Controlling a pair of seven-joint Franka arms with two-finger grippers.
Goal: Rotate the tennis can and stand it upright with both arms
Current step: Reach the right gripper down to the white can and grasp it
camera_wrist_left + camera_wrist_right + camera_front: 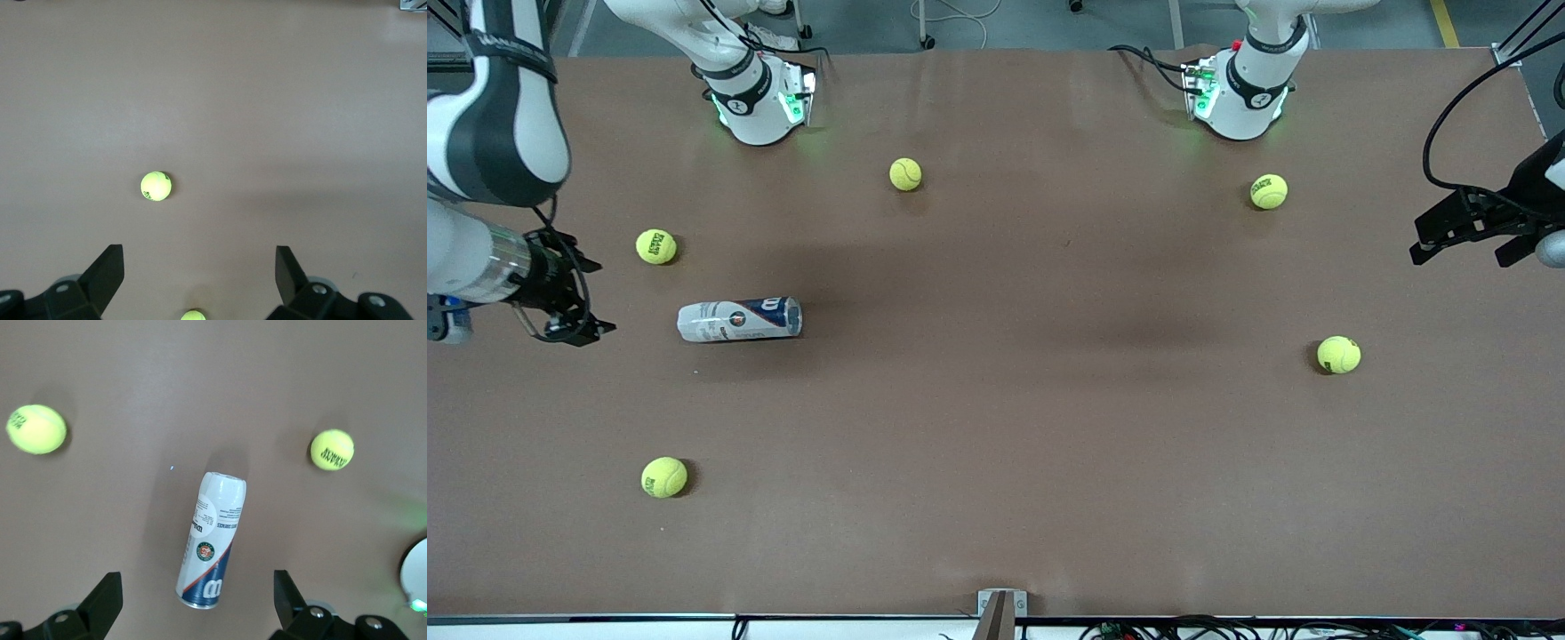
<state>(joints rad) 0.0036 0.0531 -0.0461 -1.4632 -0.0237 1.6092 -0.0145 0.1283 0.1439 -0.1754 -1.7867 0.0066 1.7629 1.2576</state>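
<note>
Your tennis can (739,319) lies on its side on the table (996,427), toward the right arm's end, its length running along the table between a tennis ball (656,246) just farther from the front camera and another ball (663,477) well nearer to it. The right tool (574,329) hangs over the table's end beside the can, fingers spread wide and empty; its wrist camera looks straight down on the can (212,540), so you are lined up but not yet on it. The left tool (1463,233) waits over the other end, also spread and holding nothing, with only loose balls (156,186) below it. Nothing of the rotation or uprighting looks started. Watch three things from here. A round can on a smooth table will probably roll if one finger touches first — come down with both fingers straddling it evenly. The wall looks like thin plastic, so a hard squeeze may buckle it or let it slip out as you tilt. And the left arm has most of the table to cross — bring it in high, since a low sweep could knock a ball into the can or clash with the right arm.
</note>
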